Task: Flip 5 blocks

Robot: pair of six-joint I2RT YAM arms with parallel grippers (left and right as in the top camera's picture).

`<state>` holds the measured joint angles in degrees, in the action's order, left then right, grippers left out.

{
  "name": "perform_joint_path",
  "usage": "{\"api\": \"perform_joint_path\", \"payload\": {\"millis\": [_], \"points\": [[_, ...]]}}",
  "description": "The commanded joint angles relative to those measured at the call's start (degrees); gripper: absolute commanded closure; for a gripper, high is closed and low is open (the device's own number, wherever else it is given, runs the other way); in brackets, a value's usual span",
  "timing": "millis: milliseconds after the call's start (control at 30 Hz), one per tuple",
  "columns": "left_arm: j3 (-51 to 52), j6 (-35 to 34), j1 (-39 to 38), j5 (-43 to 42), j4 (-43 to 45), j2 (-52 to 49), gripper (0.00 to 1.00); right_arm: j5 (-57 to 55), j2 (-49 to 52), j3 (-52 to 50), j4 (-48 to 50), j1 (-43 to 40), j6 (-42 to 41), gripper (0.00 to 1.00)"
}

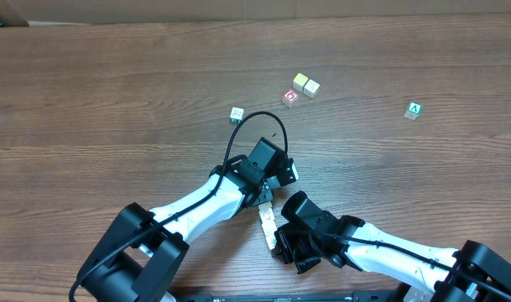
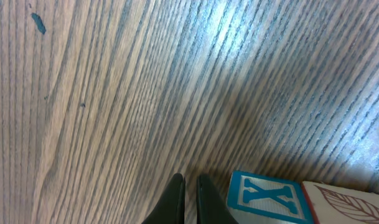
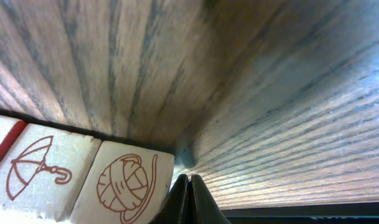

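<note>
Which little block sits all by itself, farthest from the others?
The green A block, alone far right in the overhead view. The yellow block, cream block and red-marked block huddle together; the teal-marked block lies near them.

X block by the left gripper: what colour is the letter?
X block: blue, clearest in left wrist view.

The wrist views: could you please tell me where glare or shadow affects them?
Left wrist: white glare washes out the brown wooden table at upper right, and shadow darkens the grain above the blue-X wooden cube. Right wrist: shadow falls above the cream cube with a red yarn drawing.
</note>
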<state>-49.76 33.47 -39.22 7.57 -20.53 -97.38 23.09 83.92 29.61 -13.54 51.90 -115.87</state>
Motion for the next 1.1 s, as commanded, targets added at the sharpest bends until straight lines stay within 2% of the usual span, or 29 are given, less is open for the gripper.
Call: {"api": "perform_joint_path", "payload": {"millis": [0, 1067], "points": [[0.92, 0.24, -1.92, -9.53, -1.38, -1.73, 0.96, -6.54, 0.00, 2.32, 3.23, -0.50, -7.43, 0.96], [0.92, 0.44, -1.92, -9.51, -0.20, -1.75, 0.96, -9.42, 1.20, 2.32, 7.32, 1.11, -8.02, 0.96]]}}
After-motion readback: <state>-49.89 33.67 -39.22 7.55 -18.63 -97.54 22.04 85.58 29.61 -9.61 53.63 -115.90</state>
